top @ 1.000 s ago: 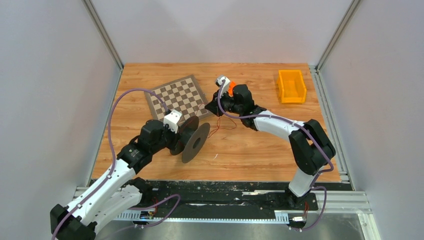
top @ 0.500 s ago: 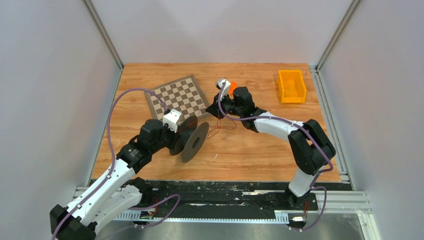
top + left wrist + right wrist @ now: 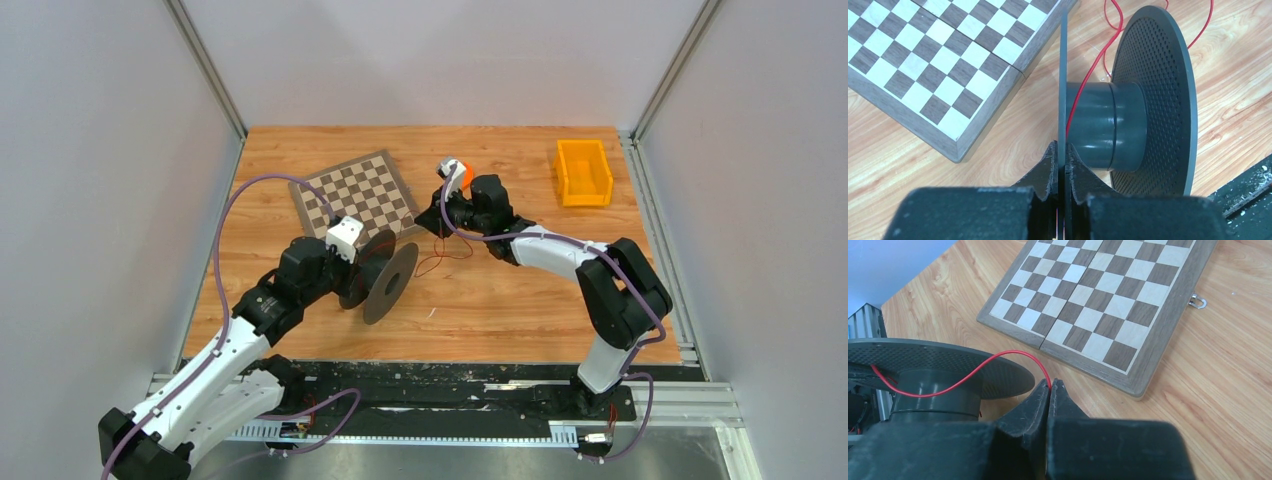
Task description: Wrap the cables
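Observation:
A dark grey spool (image 3: 391, 282) with two round flanges stands on its edges on the wooden table. My left gripper (image 3: 358, 277) is shut on the rim of its near flange (image 3: 1063, 75), with the hub (image 3: 1103, 125) just to the right of my left gripper (image 3: 1063, 156). The cable, a thin red wire (image 3: 446, 251), lies in loose loops right of the spool. It also runs from the hub (image 3: 933, 395) in an arc (image 3: 998, 357) into my right gripper (image 3: 1050, 385), which is shut on it. In the top view my right gripper (image 3: 427, 215) is beside the chessboard's right corner.
An unfolded chessboard (image 3: 355, 195) lies behind the spool, close to both grippers, and shows in the right wrist view (image 3: 1108, 300). An orange bin (image 3: 583, 172) stands at the back right. The table's near edge has a black rail.
My right gripper has moved slightly down with the wire in it. The left gripper and spool have barely moved.

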